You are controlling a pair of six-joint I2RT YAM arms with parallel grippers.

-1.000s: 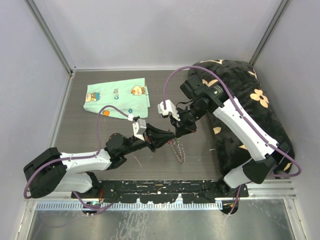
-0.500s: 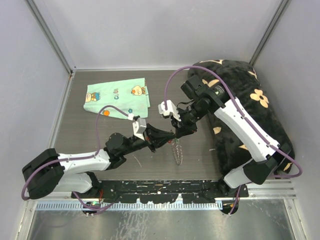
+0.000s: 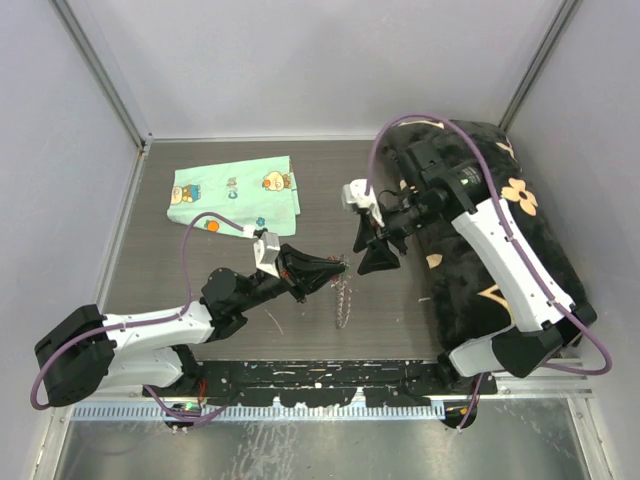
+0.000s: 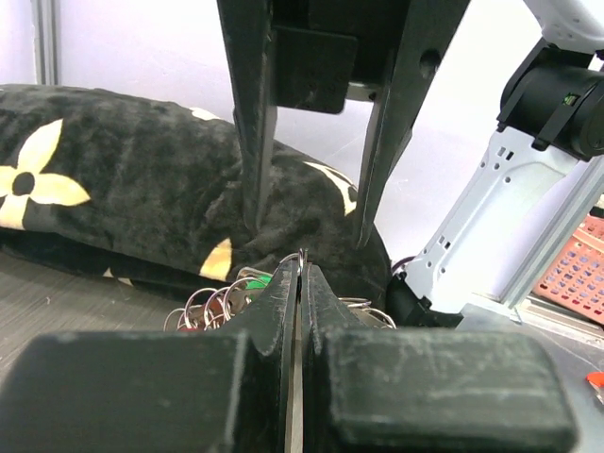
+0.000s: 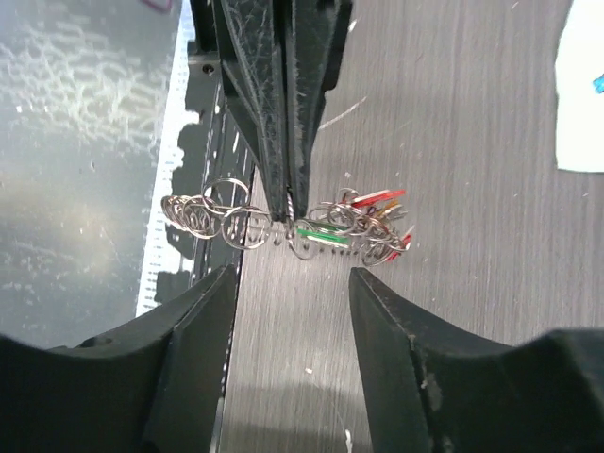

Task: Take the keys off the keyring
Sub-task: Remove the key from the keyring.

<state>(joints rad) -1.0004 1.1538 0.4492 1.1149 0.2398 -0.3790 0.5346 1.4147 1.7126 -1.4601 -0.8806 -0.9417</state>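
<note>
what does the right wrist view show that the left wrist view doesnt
Only the right wrist view: the red plastic heads of the small silver keys, the grey wood-grain table, and a corner of pale cloth at the right edge. Only the left wrist view: the black plush cushion with cream flowers and the right arm's white link. Both: the left end effector shut on the thin silver wire keyring, small silver rings fanned either side of it, and the right end effector open.

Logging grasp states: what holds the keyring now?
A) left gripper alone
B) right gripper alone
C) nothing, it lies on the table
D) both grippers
A: the left gripper is pinched shut on the keyring; the right gripper is open, apart from it.
</note>
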